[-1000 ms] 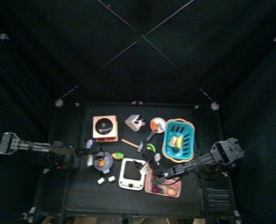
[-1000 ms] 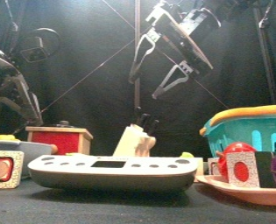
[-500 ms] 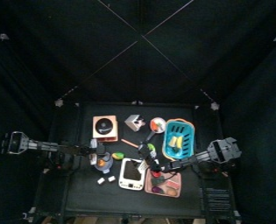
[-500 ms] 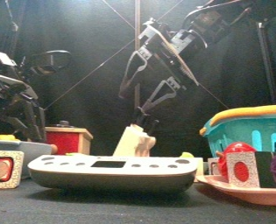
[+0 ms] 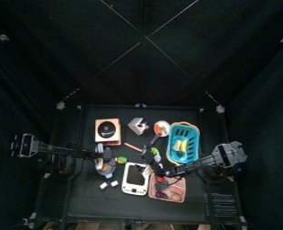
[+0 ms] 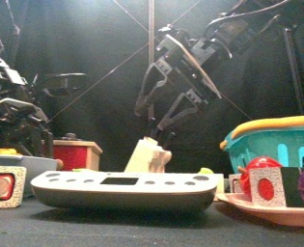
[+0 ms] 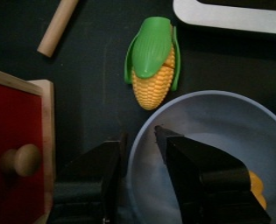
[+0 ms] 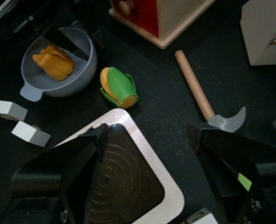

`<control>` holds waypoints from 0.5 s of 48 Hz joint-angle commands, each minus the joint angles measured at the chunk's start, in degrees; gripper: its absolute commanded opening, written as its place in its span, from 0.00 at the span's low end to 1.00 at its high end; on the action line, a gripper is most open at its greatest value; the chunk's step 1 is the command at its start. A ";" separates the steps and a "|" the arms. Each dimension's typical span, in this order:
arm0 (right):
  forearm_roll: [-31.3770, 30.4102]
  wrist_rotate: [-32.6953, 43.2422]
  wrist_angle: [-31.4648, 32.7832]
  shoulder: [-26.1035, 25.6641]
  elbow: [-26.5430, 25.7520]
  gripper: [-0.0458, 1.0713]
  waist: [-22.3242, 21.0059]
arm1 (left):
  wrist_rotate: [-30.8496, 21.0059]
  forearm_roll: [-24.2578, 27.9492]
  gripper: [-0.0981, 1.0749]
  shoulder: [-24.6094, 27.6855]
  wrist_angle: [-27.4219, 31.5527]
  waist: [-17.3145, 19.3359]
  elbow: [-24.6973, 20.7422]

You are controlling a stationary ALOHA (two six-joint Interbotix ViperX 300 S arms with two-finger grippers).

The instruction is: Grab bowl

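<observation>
Since a second ago our left gripper (image 7: 138, 166) has dropped onto the bowl (image 7: 216, 131) — jaws wide, straddling its far rim, gripping nothing. Bowl sits beside the corn (image 7: 152, 61). Right gripper (image 8: 152, 144) hovers open, empty.

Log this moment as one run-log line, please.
step: grab bowl | left gripper: open, jaws straddling bowl rim | right gripper: open, above white device | bowl: not lifted
</observation>
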 commanded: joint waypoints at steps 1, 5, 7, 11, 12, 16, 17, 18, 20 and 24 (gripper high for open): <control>-0.09 -0.09 0.09 -1.32 -0.44 0.94 0.09 | -0.09 -0.09 0.69 0.18 -0.09 0.18 -1.41; 0.00 -0.09 0.09 -1.49 -0.26 0.94 0.18 | -0.09 -0.09 0.64 0.18 0.18 0.18 -1.32; 0.00 -0.09 0.18 -1.49 -0.26 0.94 0.26 | -0.09 -0.09 0.60 0.18 0.44 0.18 -1.32; 0.00 -0.09 0.35 -1.49 -0.18 0.94 0.53 | -0.09 -0.09 0.52 0.18 1.05 0.18 -1.32; 0.09 -0.18 0.35 -1.58 -0.18 0.94 0.62 | -0.09 -0.09 0.51 0.18 1.23 0.09 -1.32; 0.09 -0.18 0.35 -1.67 0.00 0.94 0.70 | -0.09 -0.09 0.44 0.09 1.49 -0.18 -1.41; 0.18 -0.18 0.35 -1.67 0.09 0.94 0.79 | 0.00 -0.09 0.42 0.00 1.58 -0.18 -1.41; 0.18 -0.18 0.35 -1.67 0.18 0.94 0.70 | 0.00 -0.09 0.41 -0.09 1.58 -0.18 -1.41; 0.26 -0.18 0.44 -1.76 0.44 0.94 0.79 | 0.00 -0.09 0.37 -0.44 1.67 -0.18 -1.49; 0.35 -0.18 0.44 -1.76 0.53 0.94 0.88 | -0.09 -0.18 0.33 -1.23 1.76 -0.26 -1.67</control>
